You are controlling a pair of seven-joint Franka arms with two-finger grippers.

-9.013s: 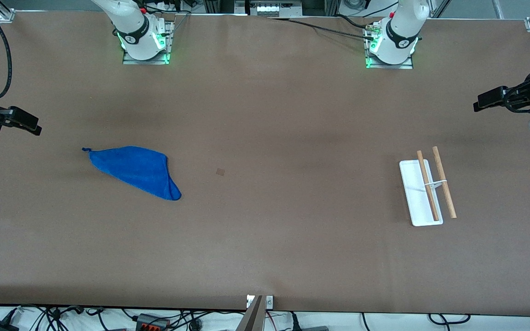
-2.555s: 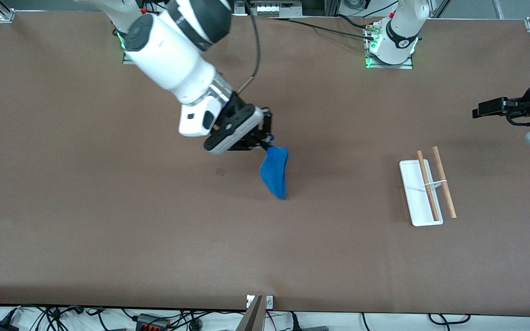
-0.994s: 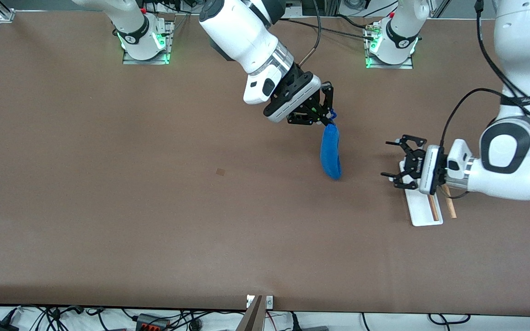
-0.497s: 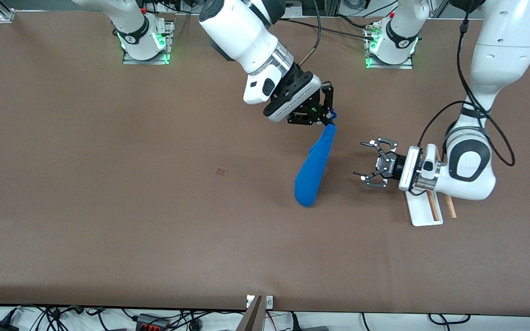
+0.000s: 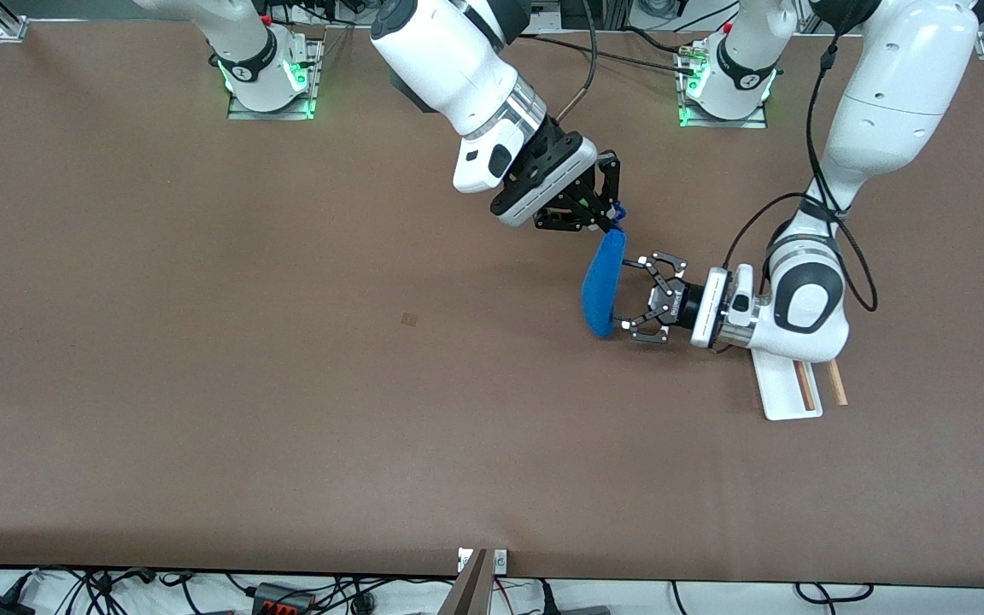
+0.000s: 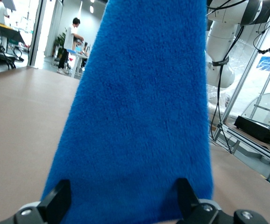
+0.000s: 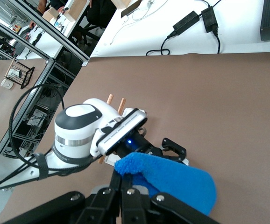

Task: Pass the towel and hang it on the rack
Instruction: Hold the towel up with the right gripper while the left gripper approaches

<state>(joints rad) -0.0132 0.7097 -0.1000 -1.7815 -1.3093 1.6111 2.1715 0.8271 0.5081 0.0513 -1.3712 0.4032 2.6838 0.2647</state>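
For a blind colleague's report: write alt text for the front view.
The right gripper, shut on the top corner of the blue towel, dangles it above the table while the left gripper, open, straddles its lower part. The rack sits beside the left arm, partly hidden by it.

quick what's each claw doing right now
Left claw: open, its fingers either side of the hanging towel, not closed on it yet.
Right claw: shut on the towel's top corner, holding it up.
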